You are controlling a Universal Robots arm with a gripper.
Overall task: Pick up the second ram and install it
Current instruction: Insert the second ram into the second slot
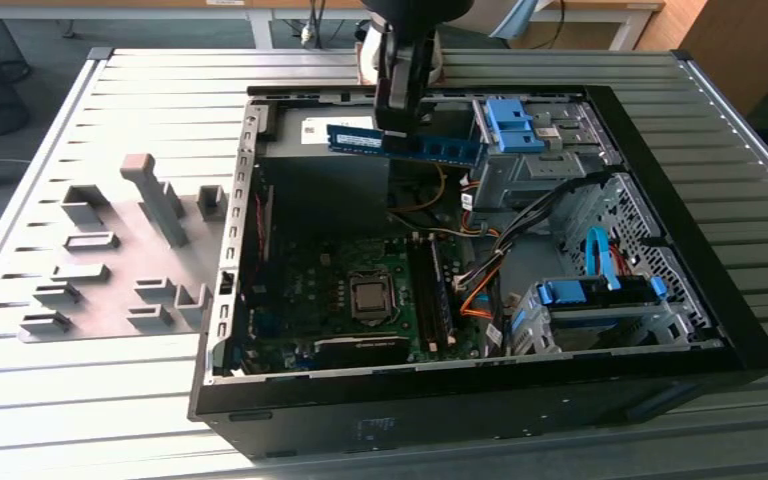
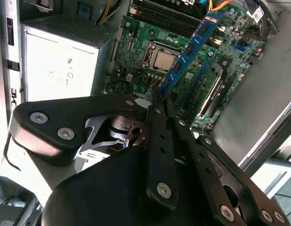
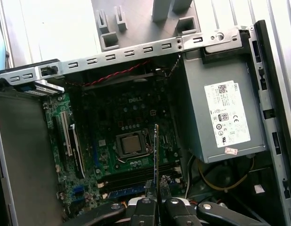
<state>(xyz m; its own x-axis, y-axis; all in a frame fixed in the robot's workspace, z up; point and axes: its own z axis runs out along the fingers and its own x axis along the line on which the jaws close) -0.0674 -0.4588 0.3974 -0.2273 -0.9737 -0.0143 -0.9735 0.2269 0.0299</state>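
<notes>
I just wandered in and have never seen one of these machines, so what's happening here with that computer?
A robot arm holds a memory stick in its shut jaws, up in the air over an open computer case. The stick hangs above the motherboard and sits in no socket yet. Grey holder blocks stand on the table at the exterior view's left, beside the case.

Clamped the memory stick (image 3: pixel 156 150) edge-on in the gripper (image 3: pixel 156 201). Hung over the green circuit board (image 3: pixel 108 108) inside the open computer case (image 3: pixel 136 50), near the processor (image 3: pixel 131 145), grey power supply (image 3: pixel 221 108) alongside.
</notes>
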